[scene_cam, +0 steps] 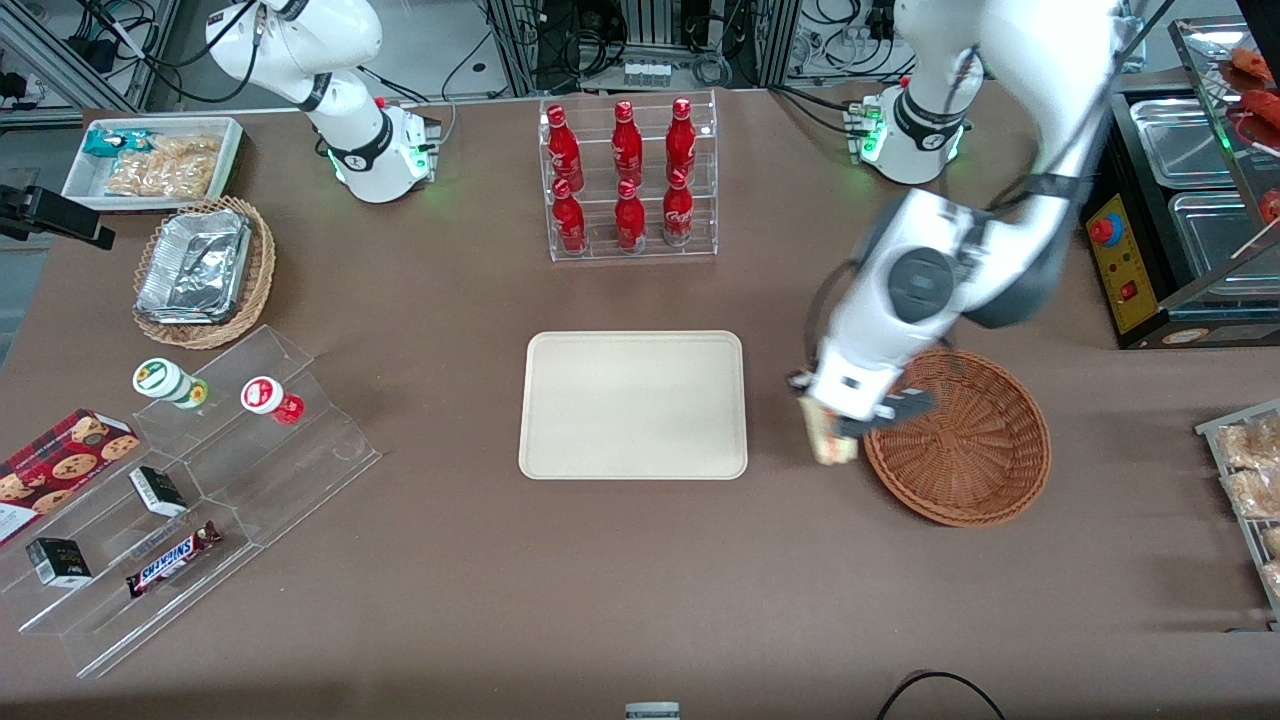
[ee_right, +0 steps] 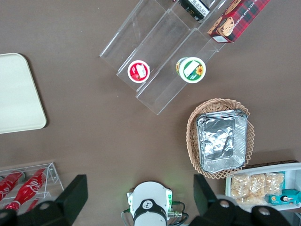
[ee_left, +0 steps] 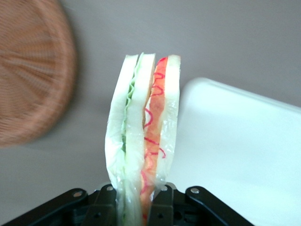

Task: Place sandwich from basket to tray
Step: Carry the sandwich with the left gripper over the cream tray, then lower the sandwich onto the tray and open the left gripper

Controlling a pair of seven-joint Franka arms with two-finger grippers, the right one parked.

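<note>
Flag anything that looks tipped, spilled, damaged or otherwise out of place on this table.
Nothing stands out. The hand holds the sandwich by one end, in the air between the basket and the tray; its wrap looks intact. The tray lies flat and bare, the basket sits upright, and the red bottles stand straight in their rack.

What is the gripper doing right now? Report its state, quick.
Gripper: shut on the sandwich, held over the table between the basket and the tray.

text: "SNICKERS" | on: chocolate bar | place: clear acrylic step shelf | other labels: unreadable
</note>
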